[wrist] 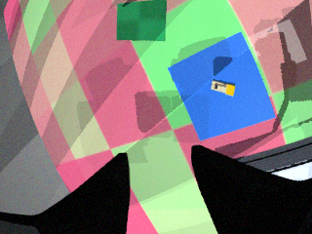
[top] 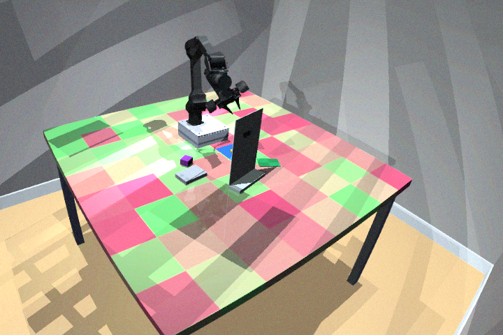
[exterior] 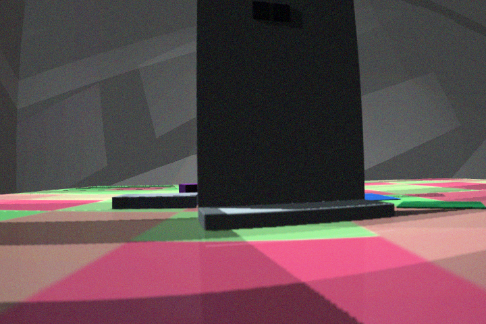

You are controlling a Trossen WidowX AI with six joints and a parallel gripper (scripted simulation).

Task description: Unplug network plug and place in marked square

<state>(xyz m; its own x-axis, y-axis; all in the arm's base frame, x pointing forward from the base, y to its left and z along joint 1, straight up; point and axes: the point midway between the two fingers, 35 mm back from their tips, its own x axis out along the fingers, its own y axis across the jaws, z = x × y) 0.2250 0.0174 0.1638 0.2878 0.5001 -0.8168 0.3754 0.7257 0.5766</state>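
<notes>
The plug (wrist: pixel 222 85), pale with a yellow end, lies on the blue marked square (wrist: pixel 195 117) (top: pixel 223 151), inside its edges, in the wrist view. In the top view only a yellow bit of the plug (top: pixel 231 151) shows beside the panel's edge. My gripper (wrist: pixel 160 158) (top: pixel 236 110) is open, with nothing between its fingers, raised above the table and apart from the plug. The upright panel (top: pixel 246 150) (exterior: pixel 281 114) stands on its base, seen from behind. Its front face with the socket opening is hidden.
A purple cube (top: pixel 186 160) and a flat grey block (top: pixel 191 174) lie on the table on one side of the panel. A flat green piece (top: pixel 268 162) (exterior: pixel 441 204) (wrist: pixel 141 21) lies on the other side. The arm's white base (top: pixel 202 130) stands behind.
</notes>
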